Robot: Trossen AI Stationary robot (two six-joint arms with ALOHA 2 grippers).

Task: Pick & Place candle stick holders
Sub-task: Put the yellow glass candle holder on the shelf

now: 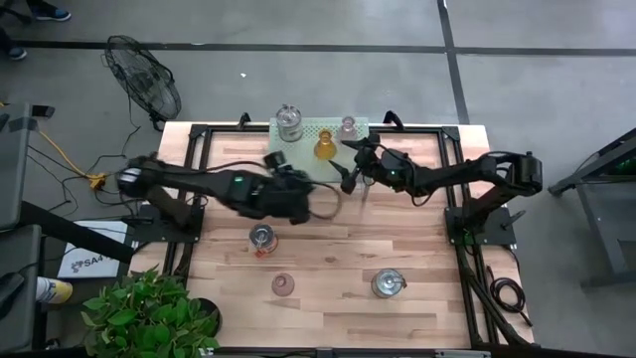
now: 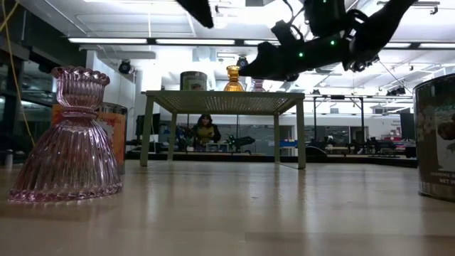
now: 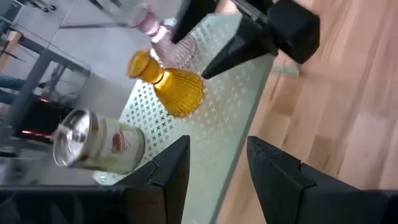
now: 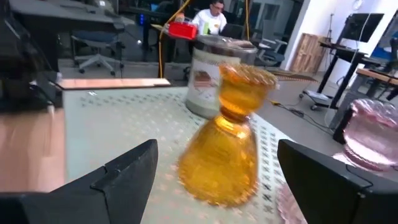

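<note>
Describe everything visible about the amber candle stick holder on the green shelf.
The amber candle stick holder is ribbed, translucent orange-yellow glass, bell-shaped with a flared cup above a narrow neck. It stands upright on the green perforated shelf, between a labelled metal can and a pink holder. The open right pincer frames it without touching.

An amber ribbed holder (image 4: 221, 152) stands on the pale green cross-perforated shelf (image 3: 211, 124), a ribbed pink holder (image 2: 73, 139) on light wood.
</note>
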